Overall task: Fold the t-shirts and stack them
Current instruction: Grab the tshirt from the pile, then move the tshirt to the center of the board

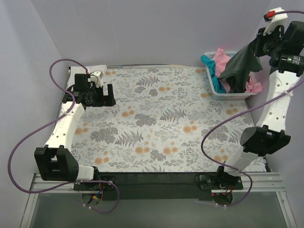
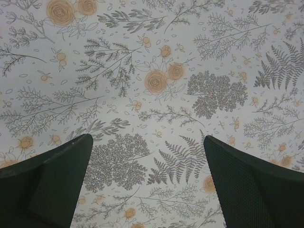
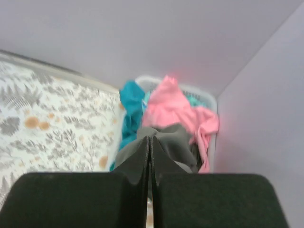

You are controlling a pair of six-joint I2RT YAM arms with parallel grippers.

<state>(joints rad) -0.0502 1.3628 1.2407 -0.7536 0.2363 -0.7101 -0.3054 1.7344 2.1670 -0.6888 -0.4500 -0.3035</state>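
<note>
My right gripper (image 1: 256, 47) is raised high over the white basket (image 1: 223, 95) at the back right and is shut on the dark charcoal grey t-shirt (image 1: 240, 66), which hangs down from it into the basket. In the right wrist view the fingers (image 3: 142, 156) are pressed together with grey cloth (image 3: 178, 142) bunched at their tips. The pink t-shirt (image 1: 221, 58) and the teal t-shirt (image 1: 211, 71) lie crumpled in the basket; they also show in the right wrist view, pink (image 3: 171, 104) and teal (image 3: 130, 102). The white t-shirt is hidden. My left gripper (image 1: 107, 95) is open and empty above the floral cloth at the back left.
The floral table cloth (image 1: 156, 123) covers the table and fills the left wrist view (image 2: 156, 95). Lavender walls close in at the back and both sides. The basket stands against the back right corner, its rim (image 3: 204, 92) near the right wall.
</note>
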